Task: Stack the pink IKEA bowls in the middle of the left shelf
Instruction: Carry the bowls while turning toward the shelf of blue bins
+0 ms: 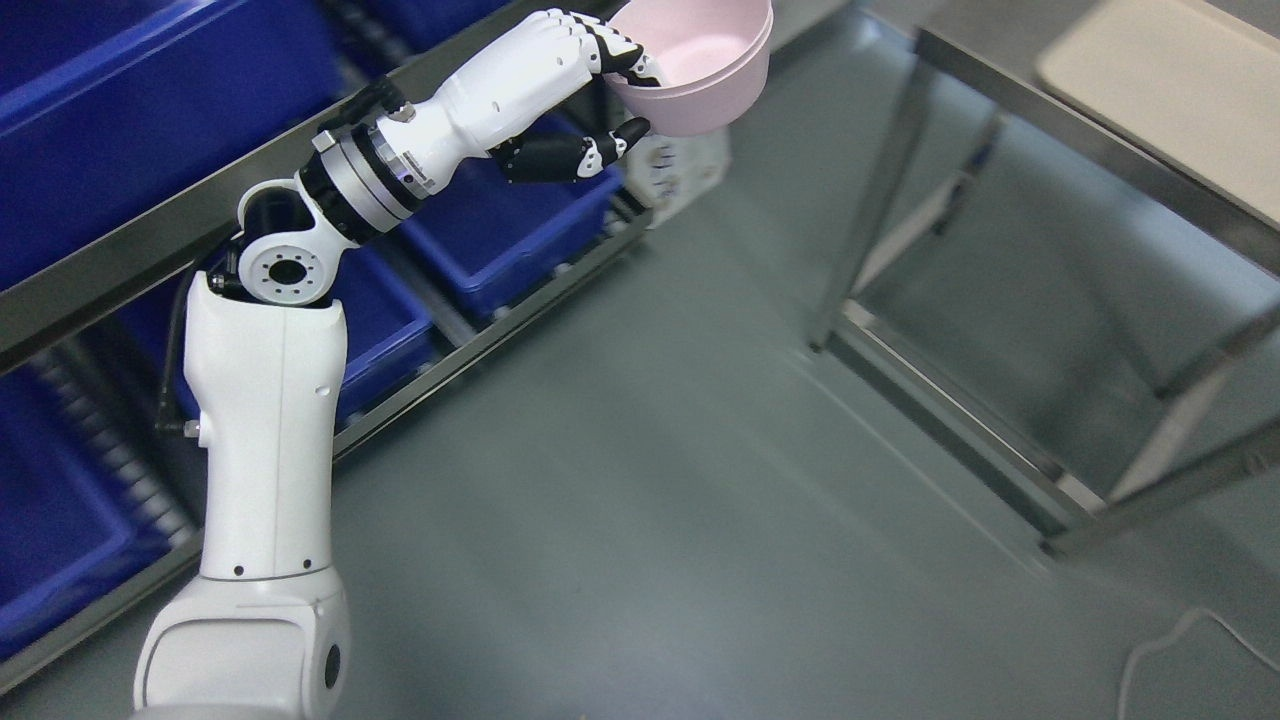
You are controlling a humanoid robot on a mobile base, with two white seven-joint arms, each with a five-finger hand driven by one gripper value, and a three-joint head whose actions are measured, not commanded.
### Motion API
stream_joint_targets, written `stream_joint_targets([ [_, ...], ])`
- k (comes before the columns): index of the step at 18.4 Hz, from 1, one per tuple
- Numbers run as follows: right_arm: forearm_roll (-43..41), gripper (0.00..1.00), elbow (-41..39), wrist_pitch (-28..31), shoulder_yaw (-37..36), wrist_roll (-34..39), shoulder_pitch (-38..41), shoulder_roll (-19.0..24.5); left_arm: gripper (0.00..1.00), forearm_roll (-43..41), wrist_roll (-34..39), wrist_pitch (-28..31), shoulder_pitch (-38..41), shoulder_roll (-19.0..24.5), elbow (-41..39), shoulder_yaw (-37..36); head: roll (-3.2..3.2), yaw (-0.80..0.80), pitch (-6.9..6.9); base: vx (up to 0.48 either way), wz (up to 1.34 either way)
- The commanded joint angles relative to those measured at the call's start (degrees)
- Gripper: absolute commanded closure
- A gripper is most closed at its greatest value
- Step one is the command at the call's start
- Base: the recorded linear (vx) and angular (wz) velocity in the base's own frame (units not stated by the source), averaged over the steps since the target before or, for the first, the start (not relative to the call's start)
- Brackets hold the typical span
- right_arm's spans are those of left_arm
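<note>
Left hand (600,95): fingers clasping rim of one pink bowl (700,65), top centre | blue bins (500,240): several on shelf (120,260), left | table (1100,150): one, right

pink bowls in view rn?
1. The pink bowl is at the top edge, gripped at its rim by the left hand, beside the shelf of blue bins. Others may be out of frame.
</note>
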Motion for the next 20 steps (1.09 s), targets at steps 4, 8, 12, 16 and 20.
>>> stream_joint_targets([
  [4,0.4,0.0,0.0,0.0,-0.5,0.0,0.0,-1.0,0.95,0.2,-0.1,0.0,0.0,1.0,-0.1,0.6,0.0,0.0,-0.01,-0.307,1.89],
  [8,0.4,0.0,0.0,0.0,-0.5,0.0,0.0,-1.0,0.94,0.2,0.3,0.0,0.0,1.0,-0.1,0.6,0.0,0.0,-0.03,-0.204,2.02],
  [12,0.4,0.0,0.0,0.0,-0.5,0.0,0.0,-1.0,0.94,0.2,0.3,0.0,0.0,1.0,-0.2,0.4,0.0,0.0,-0.05,0.008,1.37],
  [16,0.4,0.0,0.0,0.0,-0.5,0.1,0.0,-1.0,0.94,1.0,0.4,0.6,-3.8,1.0,-0.1,-0.1,0.0,0.0,-0.05,0.121,0.47],
  [20,0.4,0.0,0.0,0.0,-0.6,0.0,0.0,-1.0,0.94,4.2,0.4,2.3,-7.8,1.0,-0.1,-2.2,0.0,0.0,-0.04,0.163,-0.11],
])
